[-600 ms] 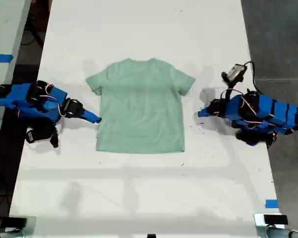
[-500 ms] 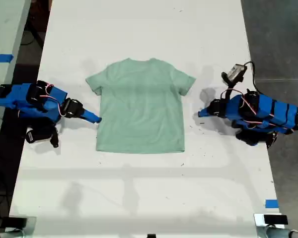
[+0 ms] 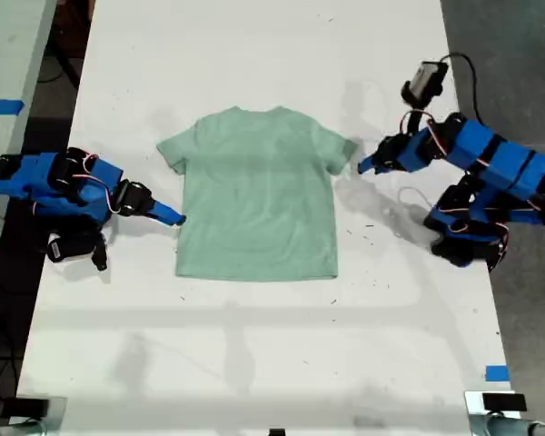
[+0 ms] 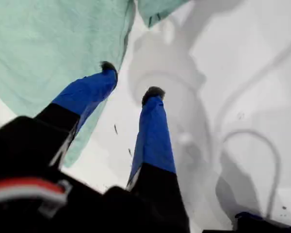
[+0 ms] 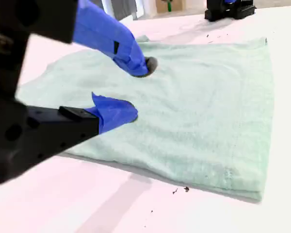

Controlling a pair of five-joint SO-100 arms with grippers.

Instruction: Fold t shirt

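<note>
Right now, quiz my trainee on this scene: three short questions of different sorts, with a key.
1. True or false: the t shirt is folded in half.
2. Which part of the t shirt is my first gripper nearest? A) a sleeve B) the bottom hem C) the collar
3. Are the jaws of my second gripper open or shut?
Key: 1 false, it lies flat and spread; 2 A; 3 open.

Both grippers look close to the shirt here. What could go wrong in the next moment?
1. My first gripper is open beside the sleeve, partly over bare table; closing may miss the cloth.
2. My second gripper sits low and open at the t-shirt side edge; pushing in could bunch it.
3. The grippers sit at different heights along the shirt, so a fold might skew.
</note>
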